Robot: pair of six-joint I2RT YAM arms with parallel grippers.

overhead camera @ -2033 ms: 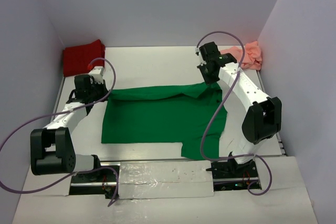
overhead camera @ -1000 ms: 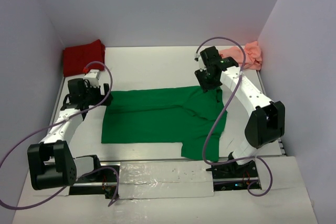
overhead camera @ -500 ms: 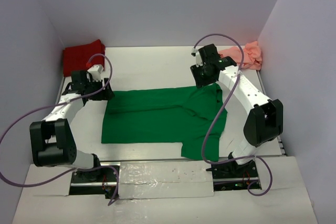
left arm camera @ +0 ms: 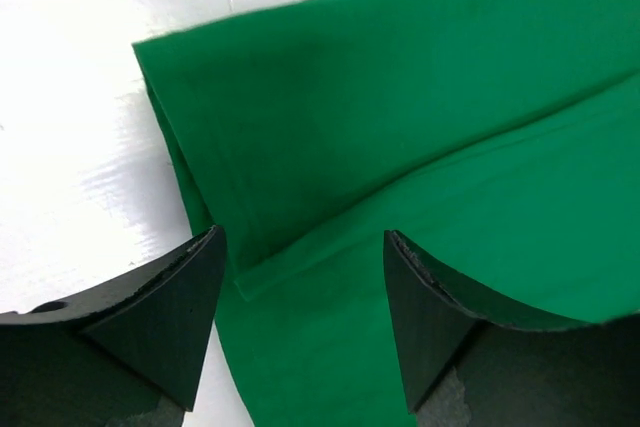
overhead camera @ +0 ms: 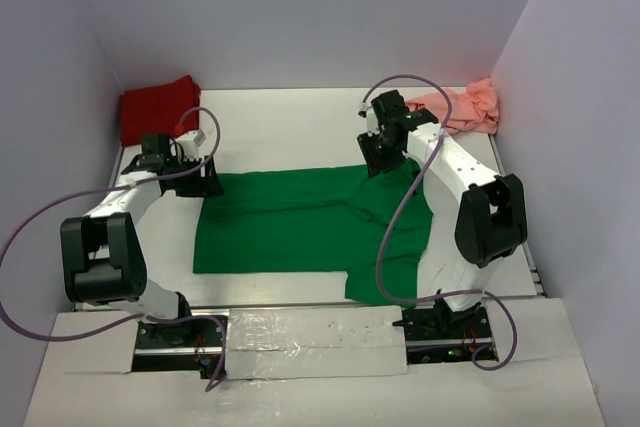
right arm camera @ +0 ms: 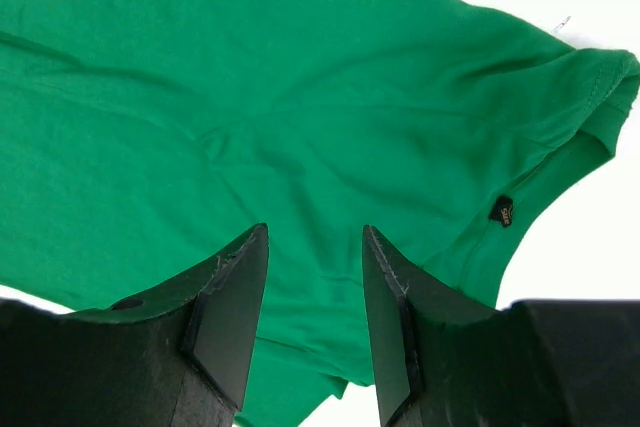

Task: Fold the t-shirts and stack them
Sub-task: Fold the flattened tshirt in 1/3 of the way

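Note:
The bright green t-shirt (overhead camera: 300,227) lies spread across the middle of the table, its far edge folded over toward me. My left gripper (overhead camera: 208,183) hovers open over the shirt's far left corner, where the folded hem (left arm camera: 300,272) shows between its jaws (left arm camera: 302,237). Over the collar end at the far right, my right gripper (overhead camera: 376,160) is open too, with flat green cloth (right arm camera: 250,77) below it (right arm camera: 315,229) and a small black label (right arm camera: 502,211) beside it. The dark red t-shirt (overhead camera: 158,107) is bunched in the far left corner, the salmon pink one (overhead camera: 465,107) in the far right corner.
White table (overhead camera: 290,127) enclosed by pale walls on the left, back and right. A taped strip (overhead camera: 310,332) and both arm bases run along the near edge. Purple cables loop from each arm.
The shirt's raised far edge has been laid flat. My left gripper swung in to the far left corner and opened wide; my right gripper shifted left over the collar end.

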